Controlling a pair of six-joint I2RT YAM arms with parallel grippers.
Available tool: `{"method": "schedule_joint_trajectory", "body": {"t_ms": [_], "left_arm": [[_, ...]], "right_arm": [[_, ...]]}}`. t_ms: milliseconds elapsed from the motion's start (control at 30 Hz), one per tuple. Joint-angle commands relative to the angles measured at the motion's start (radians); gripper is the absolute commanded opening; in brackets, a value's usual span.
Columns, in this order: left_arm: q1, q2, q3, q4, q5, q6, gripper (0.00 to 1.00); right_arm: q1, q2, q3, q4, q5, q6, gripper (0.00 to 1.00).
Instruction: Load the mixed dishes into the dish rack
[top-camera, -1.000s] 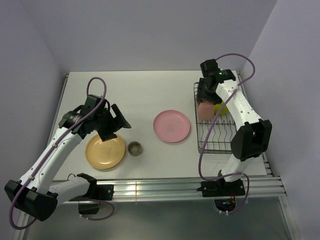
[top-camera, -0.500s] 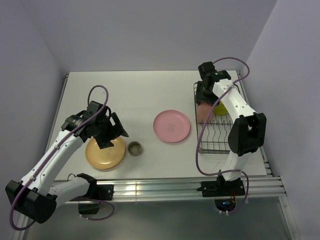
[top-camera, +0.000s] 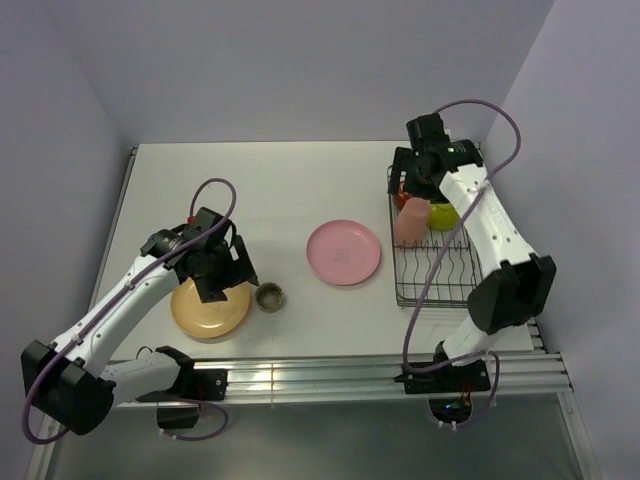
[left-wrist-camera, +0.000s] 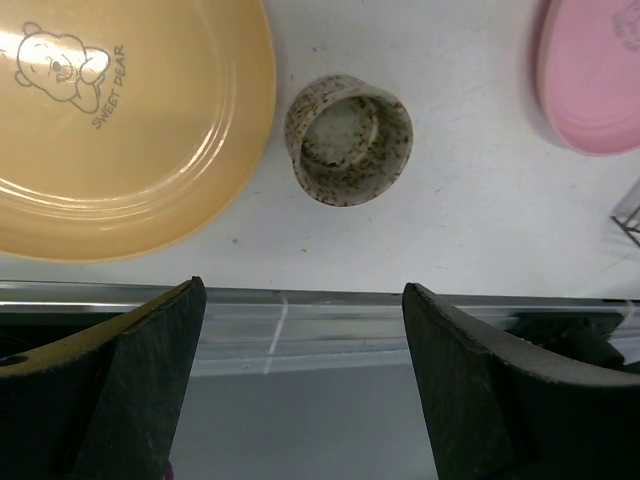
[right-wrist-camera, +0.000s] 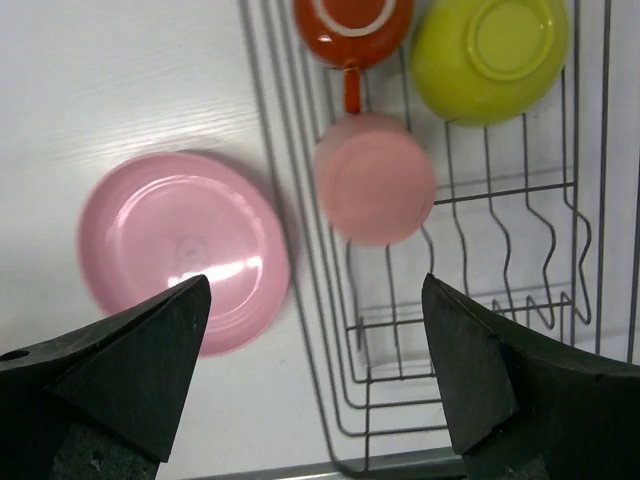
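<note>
The black wire dish rack (top-camera: 432, 288) stands at the right and holds the salmon tumbler (top-camera: 411, 222), the lime-green bowl (top-camera: 444, 215) and the red-brown mug (top-camera: 402, 193). In the right wrist view the tumbler (right-wrist-camera: 375, 178), bowl (right-wrist-camera: 490, 50) and mug (right-wrist-camera: 352, 20) lie upside down on the rack's bars (right-wrist-camera: 450, 330). My right gripper (top-camera: 420, 182) is open and empty above them. The pink plate (top-camera: 343, 252) lies left of the rack. My left gripper (top-camera: 226, 278) is open and empty over the pale orange plate (left-wrist-camera: 120, 130), beside the small grey-beige cup (left-wrist-camera: 348, 138).
The table's near edge with its aluminium rails (top-camera: 330, 375) runs just below the cup and orange plate. Walls close in the table at the back and both sides. The rack's near half (right-wrist-camera: 480, 300) holds nothing.
My right gripper has let go of the salmon tumbler in the rack and drawn back above it. My left gripper has come down and toward the table's near edge, closer to the small cup.
</note>
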Motion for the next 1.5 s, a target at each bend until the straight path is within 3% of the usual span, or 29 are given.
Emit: {"method": "schedule_joint_trajectory", "body": {"t_ms": [0,233,433,800,1333,1433,1467], "left_arm": [[-0.030,0.042,-0.007,0.044,-0.040,0.046,0.85],[-0.090,0.135,-0.033,0.100,-0.152,0.060,0.78],[-0.091,0.198,-0.053,0.149,-0.181,0.077,0.59],[-0.125,0.298,-0.048,0.232,-0.159,0.094,0.40],[-0.183,0.368,-0.105,0.304,-0.163,0.068,0.39],[-0.188,0.390,-0.097,0.312,-0.164,0.072,0.33],[-0.188,0.393,-0.093,0.314,-0.163,0.075,0.26]], "right_arm": [[0.068,-0.171,-0.014,-0.027,-0.056,0.045,0.93],[0.182,-0.533,-0.308,-0.002,-0.193,0.163,0.89],[0.190,-0.693,-0.312,-0.082,-0.149,0.177,0.89],[0.190,-0.788,-0.361,-0.120,-0.147,0.217,0.89],[0.190,-0.813,-0.343,-0.159,-0.147,0.220,0.89],[0.190,-0.818,-0.349,-0.162,-0.152,0.221,0.89],[0.190,-0.818,-0.350,-0.162,-0.152,0.223,0.89]]}}
